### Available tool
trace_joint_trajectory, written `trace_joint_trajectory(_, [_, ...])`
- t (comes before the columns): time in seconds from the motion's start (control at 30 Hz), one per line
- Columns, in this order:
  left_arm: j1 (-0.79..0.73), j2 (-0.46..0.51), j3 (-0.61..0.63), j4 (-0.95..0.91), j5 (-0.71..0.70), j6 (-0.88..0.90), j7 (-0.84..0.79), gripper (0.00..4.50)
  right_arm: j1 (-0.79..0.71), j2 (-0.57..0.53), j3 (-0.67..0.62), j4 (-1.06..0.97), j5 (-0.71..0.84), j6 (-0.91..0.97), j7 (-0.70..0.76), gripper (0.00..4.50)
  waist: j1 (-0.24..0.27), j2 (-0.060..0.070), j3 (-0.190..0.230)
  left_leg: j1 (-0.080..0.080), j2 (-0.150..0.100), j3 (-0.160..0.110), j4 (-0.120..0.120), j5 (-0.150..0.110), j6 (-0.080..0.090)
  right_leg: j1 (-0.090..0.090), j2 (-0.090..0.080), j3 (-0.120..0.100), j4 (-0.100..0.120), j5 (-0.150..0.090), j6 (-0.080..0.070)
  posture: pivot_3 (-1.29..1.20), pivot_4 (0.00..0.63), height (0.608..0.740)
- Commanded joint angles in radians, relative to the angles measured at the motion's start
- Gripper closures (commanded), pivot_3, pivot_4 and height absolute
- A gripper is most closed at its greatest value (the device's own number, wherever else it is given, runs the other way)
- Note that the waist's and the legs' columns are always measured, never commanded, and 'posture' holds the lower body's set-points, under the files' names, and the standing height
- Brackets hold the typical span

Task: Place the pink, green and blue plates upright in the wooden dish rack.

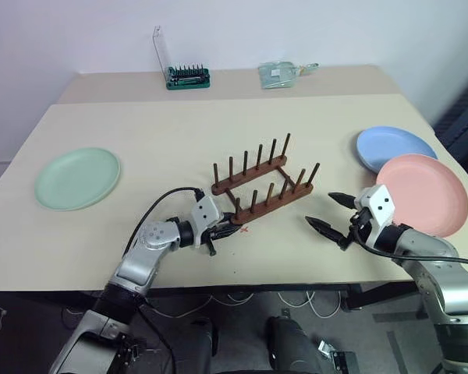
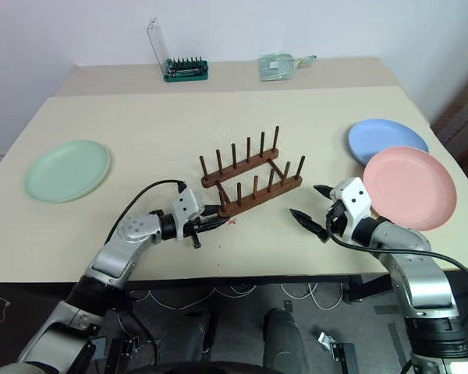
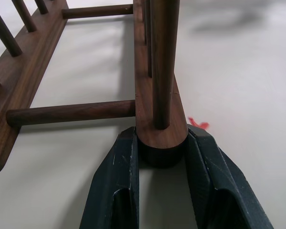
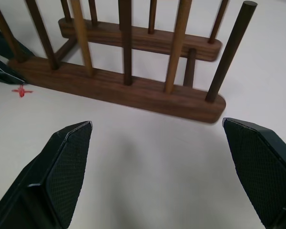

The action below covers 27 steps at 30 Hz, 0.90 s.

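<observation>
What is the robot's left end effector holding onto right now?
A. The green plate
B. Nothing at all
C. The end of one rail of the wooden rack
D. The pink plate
C. The left end effector has its two black fingers closed around the rounded end of the near rail of the wooden dish rack.

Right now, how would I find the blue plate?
Look at the table's right edge, past the rack. Two plates overlap there, and the blue plate is the farther one, partly under the pink plate. The green plate lies alone far left.
</observation>
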Motion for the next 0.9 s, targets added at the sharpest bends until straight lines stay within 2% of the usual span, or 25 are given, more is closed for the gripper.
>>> trace_joint_trajectory(0.03, [-0.067, 0.000, -0.009, 0.111, -0.019, -0.020, -0.106, 3.77, 0.013, -0.004, -0.015, -0.056, 0.003, -0.003, -0.008, 0.00, 0.003, 0.000, 0.000, 0.000, 0.000, 0.000, 0.000, 0.000, 0.000, 0.000, 0.000, 0.000, 0.000, 0.000, 0.000, 0.00, 0.150, 0.740])
trace_joint_trajectory(0.17, [-0.103, -0.002, -0.002, 0.184, -0.014, -0.052, -0.154, 3.77, 0.032, -0.006, -0.026, -0.073, 0.002, 0.001, -0.021, 0.00, 0.000, 0.000, 0.000, 0.000, 0.000, 0.000, 0.000, 0.000, 0.000, 0.000, 0.000, 0.000, 0.000, 0.000, 0.001, 0.00, 0.150, 0.740])
trace_joint_trajectory(0.2, [-0.103, -0.001, 0.000, 0.188, -0.016, -0.053, -0.163, 2.75, 0.036, -0.007, -0.028, -0.077, 0.002, 0.002, -0.023, 0.00, 0.000, 0.000, 0.000, 0.000, 0.000, 0.000, 0.000, 0.000, 0.000, 0.000, 0.000, 0.000, 0.000, 0.000, 0.001, 0.00, 0.150, 0.740])
trace_joint_trajectory(0.23, [-0.102, 0.003, 0.003, 0.193, -0.011, -0.056, -0.162, 2.43, 0.041, -0.008, -0.031, -0.081, 0.002, 0.003, -0.026, 0.00, 0.000, 0.000, 0.000, 0.000, 0.000, 0.000, 0.000, 0.000, 0.000, 0.000, 0.000, 0.000, 0.000, 0.000, 0.001, 0.00, 0.150, 0.740])
trace_joint_trajectory(0.37, [-0.050, 0.046, 0.034, 0.152, 0.003, -0.003, -0.124, 0.45, 0.054, -0.012, -0.032, -0.094, -0.001, 0.020, -0.041, 0.00, -0.006, 0.000, 0.000, 0.000, 0.000, 0.000, 0.000, 0.000, 0.000, 0.000, 0.000, 0.000, 0.000, 0.000, 0.001, 0.00, 0.150, 0.740])
trace_joint_trajectory(0.5, [0.050, 0.102, 0.064, 0.032, -0.024, 0.097, -0.106, 0.45, 0.052, -0.017, -0.014, -0.087, -0.011, 0.043, -0.044, 0.00, -0.028, 0.000, -0.001, 0.003, 0.001, 0.000, -0.002, 0.000, 0.000, 0.000, 0.000, 0.000, 0.001, 0.000, 0.001, 0.00, 0.150, 0.740])
trace_joint_trajectory(0.53, [0.074, 0.112, 0.070, -0.003, -0.037, 0.123, -0.110, 1.05, 0.047, -0.013, -0.012, -0.084, -0.009, 0.052, -0.048, 0.52, -0.032, 0.001, -0.001, 0.004, 0.001, 0.000, -0.003, 0.000, 0.000, 0.001, 0.000, 0.000, 0.002, 0.000, 0.001, 0.00, 0.150, 0.740])
trace_joint_trajectory(0.57, [0.098, 0.120, 0.077, -0.041, -0.048, 0.142, -0.105, 1.40, 0.041, -0.011, -0.007, -0.080, -0.016, 0.051, -0.051, 0.80, -0.035, 0.001, -0.001, 0.006, 0.002, 0.000, -0.004, 0.000, 0.000, 0.002, 0.001, 0.000, 0.002, -0.001, 0.000, 0.00, 0.150, 0.740])
trace_joint_trajectory(0.67, [0.157, 0.138, 0.078, -0.153, -0.078, 0.203, -0.105, 2.91, 0.017, -0.006, 0.017, -0.059, -0.037, 0.053, -0.058, 2.29, -0.032, 0.002, -0.002, 0.009, 0.002, 0.001, -0.005, -0.001, 0.002, 0.004, 0.001, 0.000, 0.002, -0.003, -0.001, 0.00, 0.150, 0.740])
trace_joint_trajectory(0.77, [0.169, 0.115, 0.056, -0.210, -0.098, 0.258, -0.092, 4.36, -0.016, 0.002, 0.055, -0.023, -0.068, 0.062, -0.066, 3.78, -0.023, 0.002, -0.002, 0.009, 0.001, 0.001, -0.004, -0.001, 0.002, 0.006, 0.000, 0.000, 0.001, -0.005, -0.002, 0.00, 0.150, 0.740])
trace_joint_trajectory(0.8, [0.167, 0.106, 0.044, -0.218, -0.092, 0.277, -0.083, 4.50, -0.030, 0.005, 0.069, -0.006, -0.089, 0.056, -0.078, 4.32, -0.020, 0.002, -0.002, 0.009, 0.001, 0.001, -0.004, -0.001, 0.002, 0.006, 0.000, 0.000, 0.001, -0.005, -0.002, 0.00, 0.150, 0.740])
trace_joint_trajectory(0.9, [0.164, 0.092, 0.028, -0.231, -0.080, 0.308, -0.064, 4.50, -0.056, 0.012, 0.089, 0.022, -0.124, 0.052, -0.103, 4.42, -0.014, 0.002, -0.002, 0.008, 0.000, 0.000, -0.003, -0.001, 0.002, 0.007, -0.001, 0.000, 0.001, -0.005, -0.001, 0.00, 0.150, 0.740])
